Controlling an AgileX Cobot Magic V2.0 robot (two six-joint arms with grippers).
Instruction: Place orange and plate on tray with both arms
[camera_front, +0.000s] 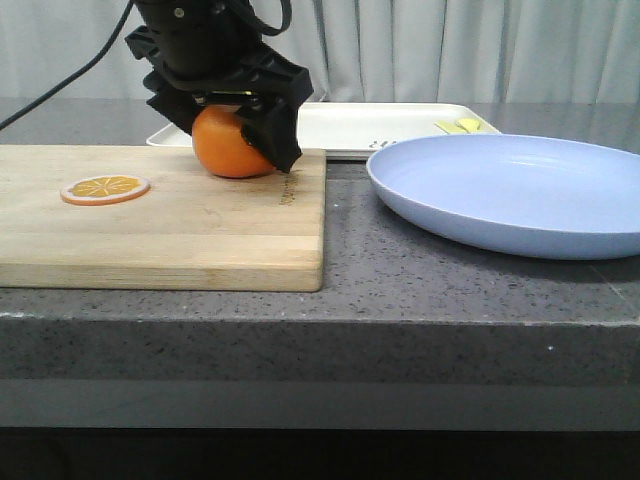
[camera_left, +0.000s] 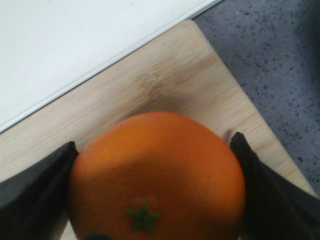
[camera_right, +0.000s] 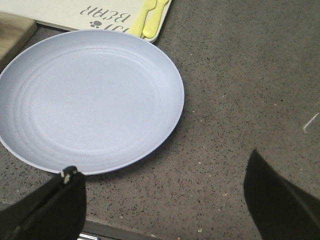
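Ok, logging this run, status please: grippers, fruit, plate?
Left gripper around the round bright orange, which sits on the wooden cutting board. Right gripper open, short of the lavender-blue plate. Cream-white tray behind; nothing blocking.

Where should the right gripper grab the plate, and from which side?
Take the plate by its raised rim at the near edge, closest to the open right gripper. It lies flat and is far too wide to span, so probably one finger should go over the lip and one under, coming in low.

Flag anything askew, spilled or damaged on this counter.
Nothing stands out. The orange sits whole on the board between the left gripper's fingers; the plate lies flat and intact beside the tray.
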